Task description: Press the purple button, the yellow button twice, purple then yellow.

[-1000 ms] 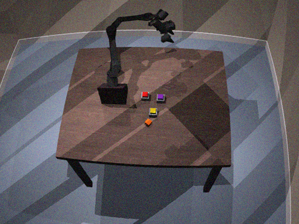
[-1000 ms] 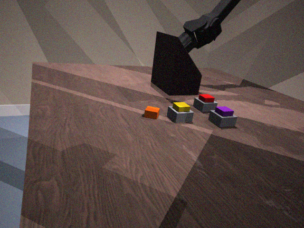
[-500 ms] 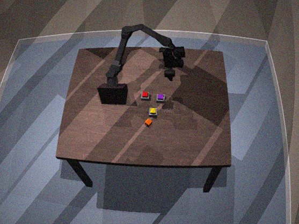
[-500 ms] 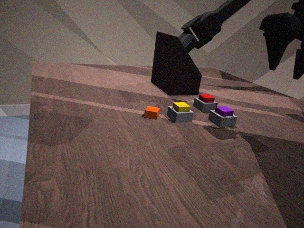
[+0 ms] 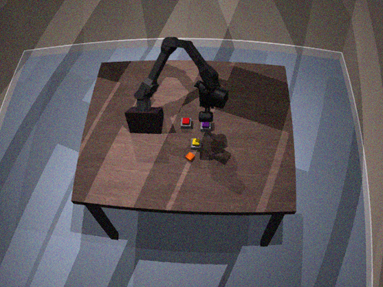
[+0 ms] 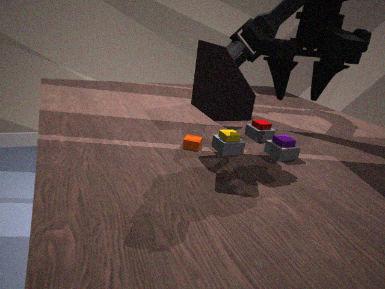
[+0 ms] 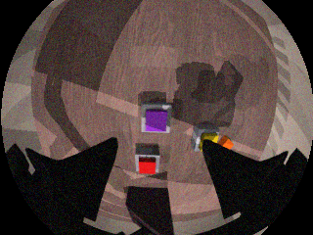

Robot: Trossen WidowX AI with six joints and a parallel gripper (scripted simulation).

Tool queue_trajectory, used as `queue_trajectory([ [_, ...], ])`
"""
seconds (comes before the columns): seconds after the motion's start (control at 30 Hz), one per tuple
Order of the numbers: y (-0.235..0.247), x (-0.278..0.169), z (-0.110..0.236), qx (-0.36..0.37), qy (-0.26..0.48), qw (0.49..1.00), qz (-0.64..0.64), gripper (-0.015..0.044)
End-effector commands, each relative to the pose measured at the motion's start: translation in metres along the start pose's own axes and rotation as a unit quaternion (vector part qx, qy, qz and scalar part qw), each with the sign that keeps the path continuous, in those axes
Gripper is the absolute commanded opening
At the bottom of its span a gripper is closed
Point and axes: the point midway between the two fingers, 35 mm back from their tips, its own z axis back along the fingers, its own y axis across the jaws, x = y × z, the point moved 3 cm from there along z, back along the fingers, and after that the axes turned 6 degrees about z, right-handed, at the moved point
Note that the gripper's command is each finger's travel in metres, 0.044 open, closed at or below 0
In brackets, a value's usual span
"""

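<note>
While its fingers stand apart and hold nothing, the tool (image 6: pixel 298 93) hangs above the purple button (image 6: pixel 283 140), probably to press it first.

A red button (image 6: pixel 261 124) sits on the wooden table (image 6: pixel 93 201).
</note>
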Motion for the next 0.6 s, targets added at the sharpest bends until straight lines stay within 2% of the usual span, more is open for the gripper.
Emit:
queue_trajectory([
  [0.0,0.0021,-0.0056,-0.0431,0.011,0.012,1.000,-0.005,0.0269],
  [0.07,0.0030,-0.0067,-0.0529,0.012,0.012,1.000,-0.005,0.0216],
  [0.3,0.0030,-0.0067,-0.0529,0.012,0.012,1.000,-0.005,0.0032],
  [0.57,0.0030,-0.0067,-0.0529,0.012,0.012,1.000,-0.005,0.0020],
])
